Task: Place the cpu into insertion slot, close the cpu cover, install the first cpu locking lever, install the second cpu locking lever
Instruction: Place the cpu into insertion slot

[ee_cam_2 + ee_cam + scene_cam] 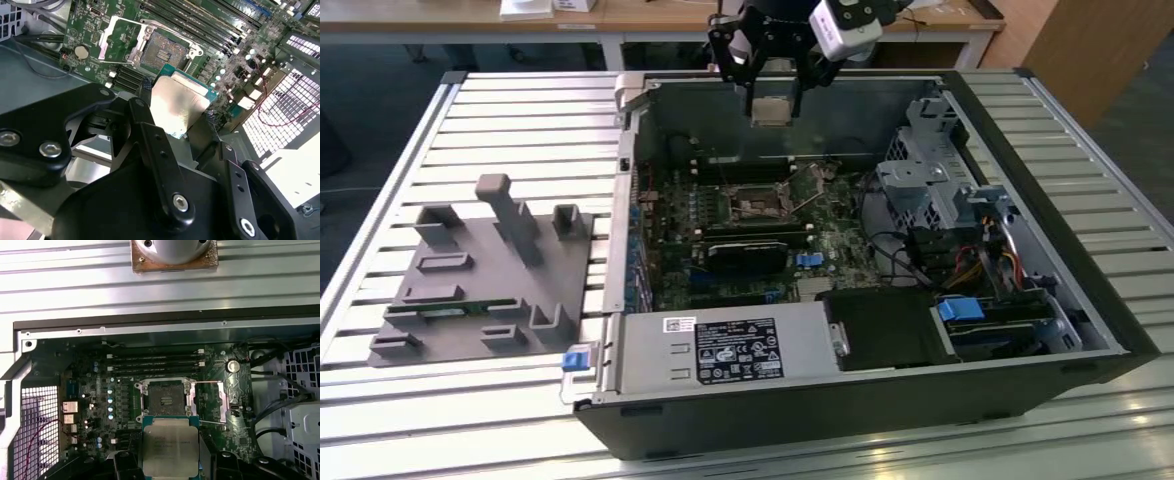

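We see the gripper (774,102) clamped on the cpu (177,106), chip betw. its fingers (150,130), held well above the open slot (167,397).

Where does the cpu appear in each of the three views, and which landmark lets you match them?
Exterior view: the cpu is held up, higher in the picture than the insertion slot.
Second wrist view: cpu between the fingers, beside the insertion slot.
First wrist view: cpu between the fingers, next to the insertion slot.
Shared landmark: the insertion slot.
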Available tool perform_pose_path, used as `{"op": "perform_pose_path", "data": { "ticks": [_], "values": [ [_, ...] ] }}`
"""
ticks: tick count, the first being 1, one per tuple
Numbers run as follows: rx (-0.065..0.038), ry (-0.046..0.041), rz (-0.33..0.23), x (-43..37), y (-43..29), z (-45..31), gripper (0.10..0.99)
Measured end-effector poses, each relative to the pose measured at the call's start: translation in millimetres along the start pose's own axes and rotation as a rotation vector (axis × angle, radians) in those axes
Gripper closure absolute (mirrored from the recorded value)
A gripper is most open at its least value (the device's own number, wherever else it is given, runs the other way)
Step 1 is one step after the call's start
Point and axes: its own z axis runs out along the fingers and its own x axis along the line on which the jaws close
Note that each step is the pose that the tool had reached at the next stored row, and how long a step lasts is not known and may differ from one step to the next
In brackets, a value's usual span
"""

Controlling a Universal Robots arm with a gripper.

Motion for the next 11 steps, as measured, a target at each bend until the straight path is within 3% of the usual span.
{"op": "perform_pose_path", "data": {
  "ticks": [11],
  "values": [
    [0.0,-0.0016,0.018,0.0,0.3,0.2,0.549]
  ]
}}
